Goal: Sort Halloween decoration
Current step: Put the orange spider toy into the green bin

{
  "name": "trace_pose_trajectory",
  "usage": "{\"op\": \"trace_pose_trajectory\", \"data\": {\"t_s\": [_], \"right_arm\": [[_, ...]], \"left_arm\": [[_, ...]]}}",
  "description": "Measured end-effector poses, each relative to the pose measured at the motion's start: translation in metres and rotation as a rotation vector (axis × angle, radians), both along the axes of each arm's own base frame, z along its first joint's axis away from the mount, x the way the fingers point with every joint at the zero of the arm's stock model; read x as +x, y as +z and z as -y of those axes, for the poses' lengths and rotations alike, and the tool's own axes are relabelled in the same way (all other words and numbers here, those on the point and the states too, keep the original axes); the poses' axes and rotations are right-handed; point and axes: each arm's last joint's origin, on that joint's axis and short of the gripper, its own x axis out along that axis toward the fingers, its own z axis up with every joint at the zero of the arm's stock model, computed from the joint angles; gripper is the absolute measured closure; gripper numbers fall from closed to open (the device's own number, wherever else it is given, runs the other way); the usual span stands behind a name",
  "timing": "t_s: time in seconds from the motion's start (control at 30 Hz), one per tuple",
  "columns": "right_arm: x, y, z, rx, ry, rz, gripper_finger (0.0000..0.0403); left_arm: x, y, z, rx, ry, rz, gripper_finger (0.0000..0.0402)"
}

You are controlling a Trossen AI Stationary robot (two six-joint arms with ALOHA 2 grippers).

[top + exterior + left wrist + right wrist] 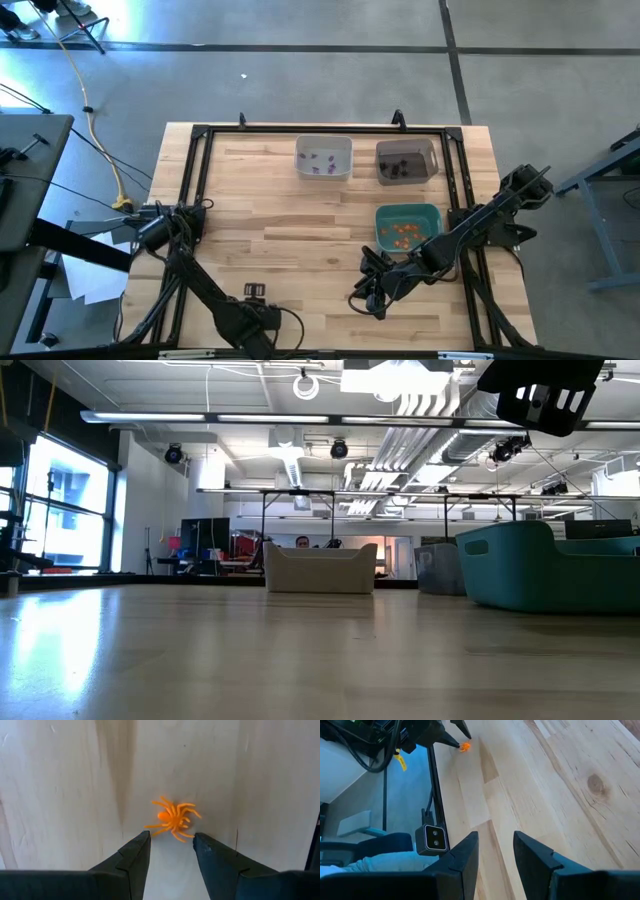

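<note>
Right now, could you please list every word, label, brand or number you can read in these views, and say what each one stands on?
None: no readable text in any view.
The yellow tag on the cables beside the table's edge: no legible print.
The small black box on the table frame: no readable marking.
The bins and the orange spider: no labels.

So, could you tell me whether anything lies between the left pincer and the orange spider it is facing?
Nothing visible does. The orange spider lies on bare wood just beyond the left pincer, whose fingers stand open on either side of the line to it. The right pincer is open over bare table, well away.
</note>
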Motion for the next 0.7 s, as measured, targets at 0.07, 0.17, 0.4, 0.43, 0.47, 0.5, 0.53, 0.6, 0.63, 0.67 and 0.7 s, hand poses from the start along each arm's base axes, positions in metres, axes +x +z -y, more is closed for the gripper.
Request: {"op": "trace_pose_trajectory", "data": {"t_s": [0.07, 0.17, 0.4, 0.43, 0.47, 0.5, 0.53, 0.6, 0.63, 0.67, 0.7], "right_arm": [[0.000, 0.000, 0.000, 0.000, 0.000, 0.000, 0.0286], [0.000, 0.000, 0.000, 0.000, 0.000, 0.000, 0.0286], [0.000, 0.000, 0.000, 0.000, 0.000, 0.000, 0.0286], [0.000, 0.000, 0.000, 0.000, 0.000, 0.000, 0.0286], [0.000, 0.000, 0.000, 0.000, 0.000, 0.000, 0.0286], [0.000, 0.000, 0.000, 0.000, 0.000, 0.000, 0.0286], [0.000, 0.000, 0.000, 0.000, 0.000, 0.000, 0.0286], [0.000, 0.000, 0.000, 0.000, 0.000, 0.000, 0.0286], [0.000, 0.000, 0.000, 0.000, 0.000, 0.000, 0.0286], [0.000, 0.000, 0.000, 0.000, -0.001, 0.000, 0.0286], [0.000, 0.000, 0.000, 0.000, 0.000, -0.001, 0.0286]], "left_arm": [[0.000, 0.000, 0.000, -0.001, -0.015, -0.003, 0.0250], [0.000, 0.000, 0.000, 0.000, -0.044, -0.004, 0.0250], [0.006, 0.007, 0.005, 0.005, -0.204, 0.009, 0.0250], [0.009, 0.009, 0.007, -0.002, -0.221, 0.030, 0.0250], [0.012, 0.011, 0.010, -0.015, -0.235, 0.054, 0.0250], [0.013, 0.013, 0.011, -0.019, -0.250, 0.063, 0.0250], [0.014, 0.014, 0.011, -0.021, -0.262, 0.072, 0.0250], [0.016, 0.014, 0.012, -0.027, -0.277, 0.087, 0.0250], [0.017, 0.014, 0.014, -0.039, -0.276, 0.102, 0.0250], [0.018, 0.015, 0.014, -0.047, -0.271, 0.109, 0.0250], [0.018, 0.016, 0.014, -0.055, -0.261, 0.106, 0.0250]]}}
